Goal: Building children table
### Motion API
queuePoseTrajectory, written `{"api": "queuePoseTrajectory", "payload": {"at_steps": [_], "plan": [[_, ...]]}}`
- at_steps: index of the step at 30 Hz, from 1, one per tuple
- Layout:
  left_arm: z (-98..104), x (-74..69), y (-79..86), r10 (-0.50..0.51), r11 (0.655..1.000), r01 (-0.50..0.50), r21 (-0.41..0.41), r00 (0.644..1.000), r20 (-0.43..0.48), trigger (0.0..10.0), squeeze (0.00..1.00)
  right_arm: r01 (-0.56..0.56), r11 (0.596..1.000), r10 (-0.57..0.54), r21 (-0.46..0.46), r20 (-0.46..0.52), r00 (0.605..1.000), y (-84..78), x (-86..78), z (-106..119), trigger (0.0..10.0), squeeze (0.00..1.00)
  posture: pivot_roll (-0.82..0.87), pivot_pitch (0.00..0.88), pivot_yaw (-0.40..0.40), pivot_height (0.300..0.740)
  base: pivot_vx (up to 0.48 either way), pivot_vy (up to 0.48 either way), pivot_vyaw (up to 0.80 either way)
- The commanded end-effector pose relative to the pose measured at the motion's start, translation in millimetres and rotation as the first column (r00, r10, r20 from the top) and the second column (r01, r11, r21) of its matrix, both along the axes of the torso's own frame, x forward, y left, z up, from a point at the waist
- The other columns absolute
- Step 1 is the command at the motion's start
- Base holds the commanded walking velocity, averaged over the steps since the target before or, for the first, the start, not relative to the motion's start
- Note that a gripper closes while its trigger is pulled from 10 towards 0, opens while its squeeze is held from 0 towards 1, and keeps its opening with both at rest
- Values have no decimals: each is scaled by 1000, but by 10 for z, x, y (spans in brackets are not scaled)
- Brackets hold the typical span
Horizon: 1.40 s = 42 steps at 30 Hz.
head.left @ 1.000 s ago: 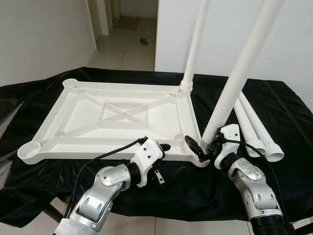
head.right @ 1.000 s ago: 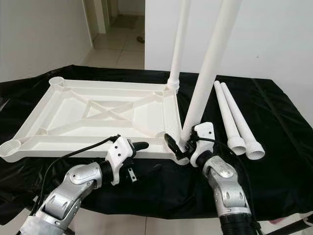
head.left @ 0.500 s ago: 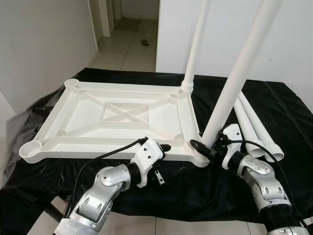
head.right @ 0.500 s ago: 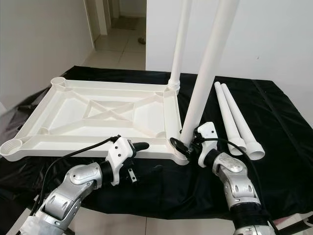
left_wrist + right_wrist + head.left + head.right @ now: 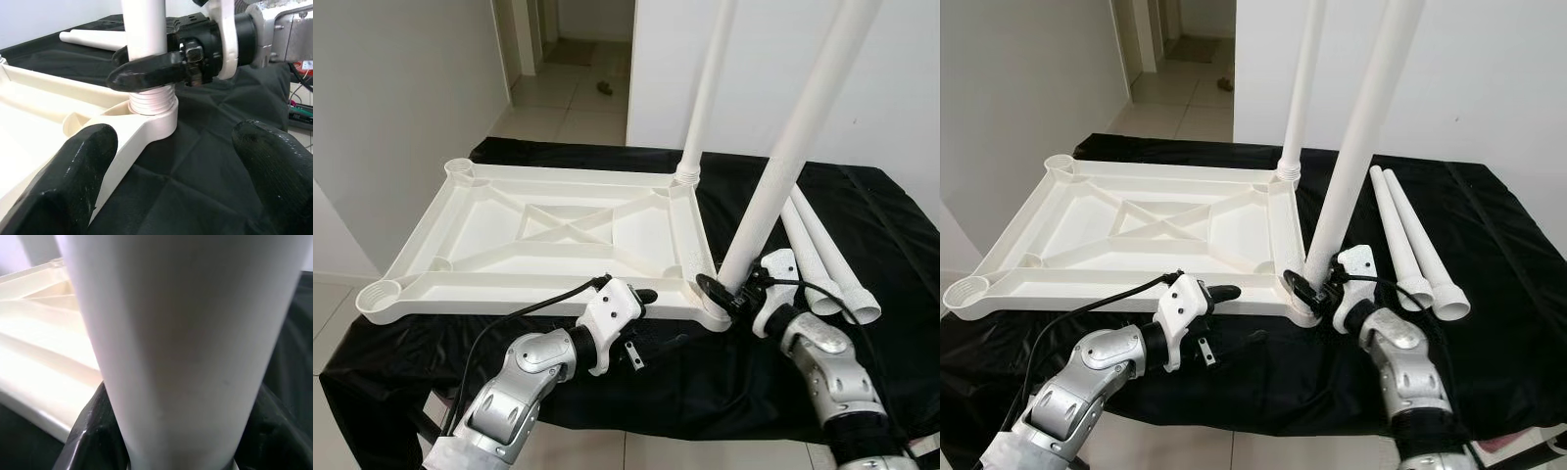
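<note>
White walls and a tiled floor behind; black cloth (image 5: 636, 377) covers the work surface, with an open doorway (image 5: 578, 39) beyond it.

White tabletop (image 5: 548, 235) lies upside down on the cloth, ribbed underside up, a round socket at each corner. All places below are relative to that tabletop.

- Far right corner: one white leg (image 5: 705, 93) stands upright in its socket.
- Near right corner: second leg (image 5: 783, 162) sits in the socket, leaning a bit away from the tabletop. Threaded end is partly in, several thread turns visible above the socket rim in the left wrist view.
- Right gripper (image 5: 729, 294) is clamped on that second leg, right at its base just above the socket. Black fingers (image 5: 146, 73) wrap the tube on both sides.
- Left gripper (image 5: 641, 294) hovers at the near edge, a little inboard of the near right corner, pointing at that socket. Its fingers (image 5: 73, 176) are spread wide, holding nothing, apart from the plastic.
- Two spare legs (image 5: 827, 264) lie side by side on the cloth off the right edge, well apart from the tabletop, flared ends toward the robot.
- Both left corner sockets are empty.
</note>
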State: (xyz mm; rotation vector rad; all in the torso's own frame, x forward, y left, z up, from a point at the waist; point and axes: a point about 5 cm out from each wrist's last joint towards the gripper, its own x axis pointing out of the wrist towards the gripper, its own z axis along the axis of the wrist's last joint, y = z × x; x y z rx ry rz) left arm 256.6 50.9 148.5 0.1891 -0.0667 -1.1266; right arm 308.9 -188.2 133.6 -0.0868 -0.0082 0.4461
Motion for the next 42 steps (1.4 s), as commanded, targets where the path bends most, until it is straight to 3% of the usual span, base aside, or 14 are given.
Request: {"api": "queuePoseTrajectory", "payload": {"at_steps": [1,8,11,14,17,20,25,26,27,28,29,36,40,42], "plan": [[-12,-31,-28,-21,1000,21,1,1000,-8,10000,0,81,997,-82,-7,-76,994,-26,-38,-160,10000,0,-20,0,-21,740,0,0,0],[-20,-43,-30,-26,1000,26,3,1000,-12,10000,0,284,958,-280,34,-90,956,30,-49,-166,10000,0,-20,0,-25,740,0,0,0],[-23,-45,-32,-29,1000,29,2,1000,-13,10000,0,520,851,-513,75,-94,853,160,-103,-166,10000,0,-20,0,-27,740,0,0,0],[-22,-47,-35,-29,1000,29,2,1000,-13,10000,0,549,831,-542,82,-98,835,201,-116,-173,10000,0,-15,0,-32,740,0,0,0],[-29,-51,-38,-28,1000,28,1,1000,-14,10000,0,618,780,-607,98,-119,785,307,-145,-198,10000,0,-11,0,-36,740,0,0,0],[-25,-52,-42,-28,1000,28,0,1000,-13,10000,0,583,805,-573,106,-114,812,432,-141,-174,10000,0,-8,0,-37,740,0,0,0],[-21,-49,-44,-31,1000,31,2,999,-13,10000,0,543,832,-533,115,-108,839,464,-133,-147,10000,0,-9,0,-36,740,0,0,0],[-18,-44,-44,-30,1000,30,2,999,-13,10000,0,546,830,-537,112,-102,838,452,-129,-139,10000,494,-8,0,-35,740,0,0,0],[-15,-40,-43,-29,1000,29,1,1000,-12,10000,0,543,832,-535,109,-96,839,444,-124,-131,10000,718,-8,0,-35,740,0,0,0],[-15,-40,-43,-29,1000,29,1,1000,-12,10000,0,543,832,-535,109,-96,839,444,-124,-131,10000,718,-8,0,-35,740,0,0,0],[-11,-36,-42,-28,1000,28,0,1000,-11,10000,0,532,839,-525,115,-88,847,442,-116,-116,10000,1000,-7,0,-34,740,0,0,0],[-8,-32,-42,-27,1000,27,0,1000,-10,10000,0,472,873,-468,124,-63,881,445,-89,-81,10000,1000,-4,0,-37,740,0,0,0],[-3,-31,-39,-23,1000,23,-2,1000,-9,10000,0,385,919,-385,88,-15,923,401,-58,-42,10000,1000,-2,0,-37,740,0,0,0],[3,-31,-38,-20,1000,20,-4,1000,-8,10000,0,264,964,-265,44,23,964,346,-37,3,10000,0,-1,0,-34,740,0,0,0]]}}
